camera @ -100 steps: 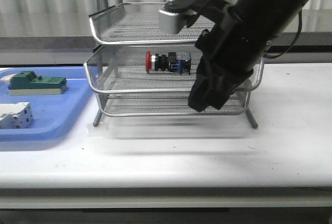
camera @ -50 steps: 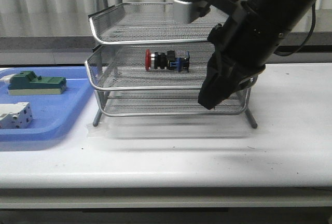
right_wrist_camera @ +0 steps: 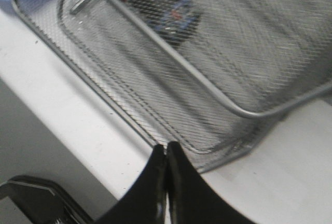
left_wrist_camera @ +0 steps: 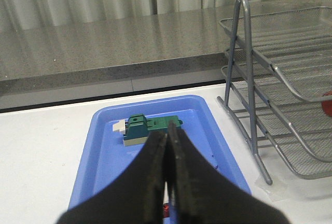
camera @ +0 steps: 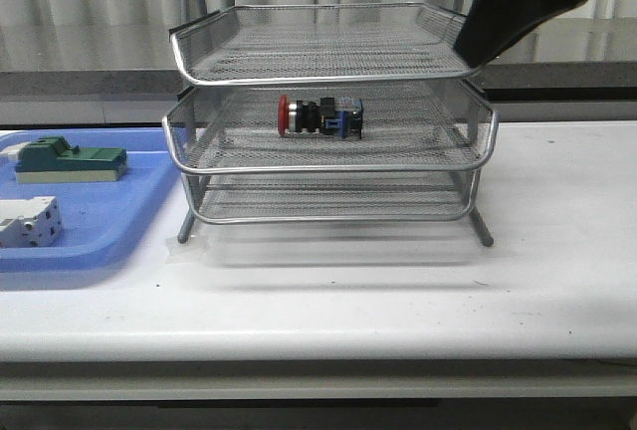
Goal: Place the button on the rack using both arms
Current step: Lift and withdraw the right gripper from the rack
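The button [camera: 320, 117], with red head, black body and blue rear block, lies on its side in the middle tray of the silver wire-mesh rack [camera: 199, 62]. It also shows blurred through the mesh in the right wrist view [right_wrist_camera: 163, 9]. My right arm [camera: 518, 2] is high at the top right, above the rack's right corner. My right gripper [right_wrist_camera: 166, 149] is shut and empty, above the rack's [right_wrist_camera: 249, 112] front corner. My left gripper [left_wrist_camera: 167, 136] is shut and empty above the blue bin [left_wrist_camera: 104, 151], left of the rack [left_wrist_camera: 244, 53]. The left arm is out of the front view.
A shallow blue bin [camera: 129, 221] at the left holds a green-and-beige block [camera: 72, 161] and a white terminal block [camera: 28, 223]. The green block also shows in the left wrist view [left_wrist_camera: 148, 128]. A grey ledge and curtain stand behind the white table [camera: 398, 301].
My right arm has risen from in front of the rack's right side up and to the right, to the top corner of the front view. The button stays in the middle tray.
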